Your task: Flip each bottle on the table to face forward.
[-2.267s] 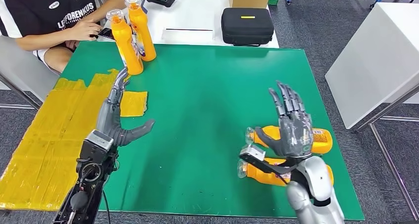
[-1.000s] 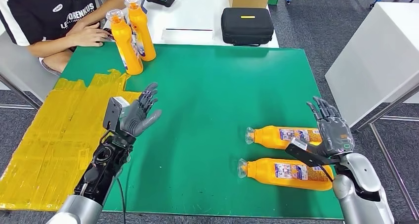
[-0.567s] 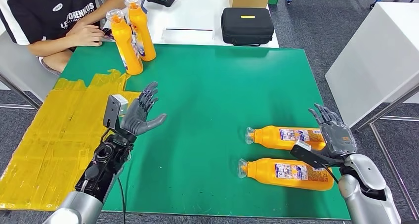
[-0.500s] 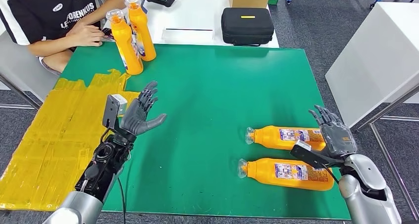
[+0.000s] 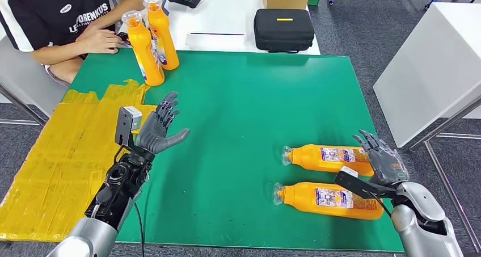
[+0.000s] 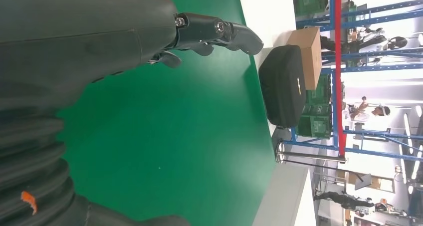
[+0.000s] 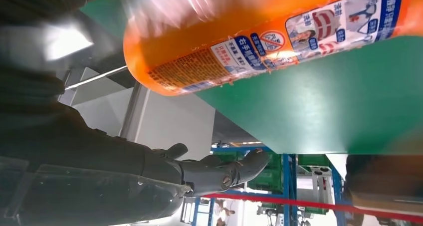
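Orange bottles mark the state of the job: two stand upright at the desk's far left corner, [image 5: 143,47] and [image 5: 162,32], while two lie on their sides near the right edge, caps pointing toward the desk's middle. The farther lying bottle [image 5: 329,158] and the nearer lying bottle [image 5: 332,199] both show their printed labels upward. The right robot hand [image 5: 383,161] hovers just beyond the bases of these two, fingers spread and holding nothing. The left robot hand [image 5: 159,130] is raised over the left part of the green desk [image 5: 249,104], likewise open and empty.

My reading is that the step in hand sits between bottles. A next move would call for the right robot hand to close around one lying bottle's body. A person [image 5: 68,19] sits at the far left corner.
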Controlling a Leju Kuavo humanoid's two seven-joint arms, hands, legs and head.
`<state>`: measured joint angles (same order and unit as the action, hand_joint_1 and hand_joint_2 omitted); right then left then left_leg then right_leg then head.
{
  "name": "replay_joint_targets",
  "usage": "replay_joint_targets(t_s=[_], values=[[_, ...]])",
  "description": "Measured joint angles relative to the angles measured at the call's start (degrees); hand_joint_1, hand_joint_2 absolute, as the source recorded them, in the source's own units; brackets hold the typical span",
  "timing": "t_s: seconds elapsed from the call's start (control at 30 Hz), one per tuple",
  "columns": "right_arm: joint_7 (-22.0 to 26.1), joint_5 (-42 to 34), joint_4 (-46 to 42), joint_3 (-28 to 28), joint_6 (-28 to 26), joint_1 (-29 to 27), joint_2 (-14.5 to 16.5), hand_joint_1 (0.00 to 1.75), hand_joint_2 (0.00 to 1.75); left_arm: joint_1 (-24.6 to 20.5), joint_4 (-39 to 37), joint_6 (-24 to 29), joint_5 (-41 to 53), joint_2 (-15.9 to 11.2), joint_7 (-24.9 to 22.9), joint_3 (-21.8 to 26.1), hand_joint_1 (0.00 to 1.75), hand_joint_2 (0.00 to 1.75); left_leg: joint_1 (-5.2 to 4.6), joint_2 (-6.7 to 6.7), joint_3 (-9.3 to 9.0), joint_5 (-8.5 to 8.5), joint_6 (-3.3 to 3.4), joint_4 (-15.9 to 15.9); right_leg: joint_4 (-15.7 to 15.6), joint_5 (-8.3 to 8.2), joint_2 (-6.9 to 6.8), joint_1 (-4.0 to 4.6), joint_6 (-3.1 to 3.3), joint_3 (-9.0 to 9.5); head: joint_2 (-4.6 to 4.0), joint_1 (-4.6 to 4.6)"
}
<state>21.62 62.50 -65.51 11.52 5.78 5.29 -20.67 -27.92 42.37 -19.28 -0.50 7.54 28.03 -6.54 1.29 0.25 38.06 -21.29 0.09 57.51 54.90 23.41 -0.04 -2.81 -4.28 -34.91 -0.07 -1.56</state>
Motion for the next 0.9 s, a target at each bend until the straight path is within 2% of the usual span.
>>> replay_joint_targets(t_s=[0.27, 0.5, 0.9], values=[[0.09, 0.47, 3.36, -0.07, 0.28, 0.99, 0.11, 0.00, 1.75, -0.15, -0.42, 0.09, -0.32, 0.00, 0.52, 0.08, 0.00, 1.75, 0.00, -0.01, 0.03, 0.00, 0.00, 0.00, 0.00, 0.00, 0.00, 0.00, 0.00, 0.00, 0.00, 0.00], [0.05, 2.92, 10.26, -0.83, -3.48, 5.14, 1.24, 0.00, 1.75, -0.20, -0.86, 0.28, -0.64, 0.02, 0.89, 0.09, 0.00, 1.75, 0.00, -0.01, 0.02, 0.02, 0.02, 0.00, 0.01, -0.01, 0.00, 0.00, -0.01, 0.01, 0.00, 0.00], [-1.02, 5.45, 17.00, -3.38, -5.36, 9.45, 3.53, 0.00, 1.75, -0.12, -1.28, 0.81, -0.72, 0.04, 1.02, 0.09, 0.00, 1.75, 0.00, -0.02, 0.05, 0.02, 0.02, 0.00, 0.01, -0.01, -0.01, 0.00, -0.01, 0.00, 0.00, 0.01]])
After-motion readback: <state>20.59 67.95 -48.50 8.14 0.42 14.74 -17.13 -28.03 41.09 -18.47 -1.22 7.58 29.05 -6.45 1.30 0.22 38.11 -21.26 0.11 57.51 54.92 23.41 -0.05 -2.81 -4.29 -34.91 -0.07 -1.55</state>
